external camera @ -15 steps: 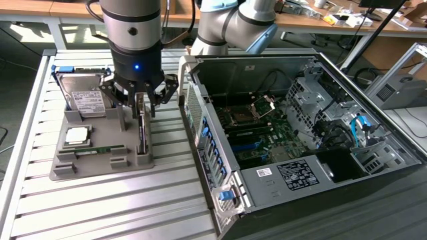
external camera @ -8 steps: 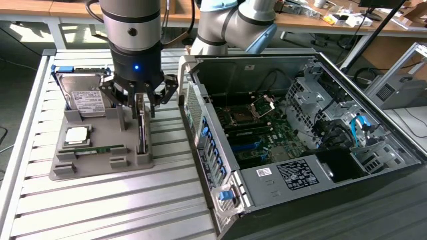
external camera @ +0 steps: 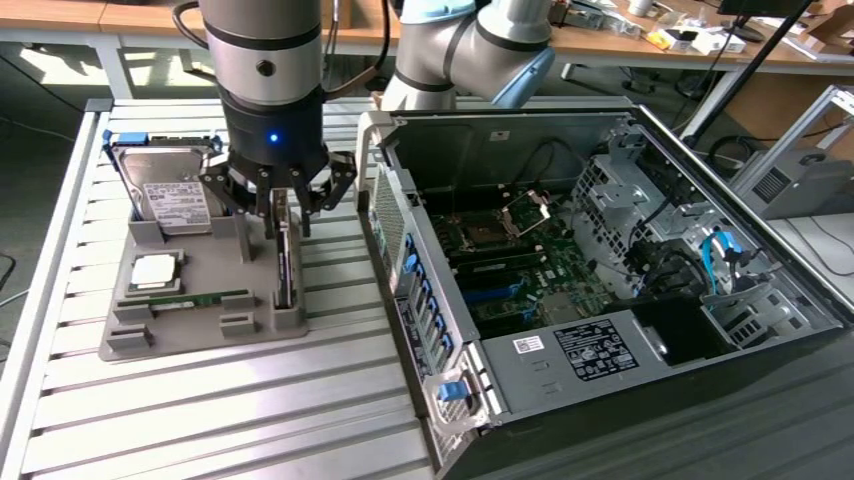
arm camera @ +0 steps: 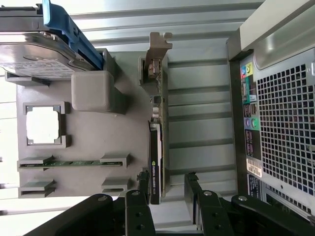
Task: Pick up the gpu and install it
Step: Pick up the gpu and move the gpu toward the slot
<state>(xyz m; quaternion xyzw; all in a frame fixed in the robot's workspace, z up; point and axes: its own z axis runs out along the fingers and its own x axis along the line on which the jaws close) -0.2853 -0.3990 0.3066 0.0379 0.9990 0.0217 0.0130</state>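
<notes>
Slatted metal table point(external camera: 200, 420): gpu point(external camera: 283, 255) upright on grey tray point(external camera: 200, 335); end effector point(external camera: 283, 215) spread apart, straddling gpu.

The arm point(external camera: 467, 45) comes in from the back of the exterior view and bends at a joint point(external camera: 523, 62) with pale blue caps. Its last segment, the wrist point(external camera: 267, 70), stands upright and points straight down. A small blue light point(external camera: 274, 138) glows on the black body below it. The pincer point(external camera: 284, 218) hangs underneath with its dark linkages splayed outward. Its two fingers point(arm camera: 192, 184) are spread wide with a clear gap between them, tips aimed down.
</notes>
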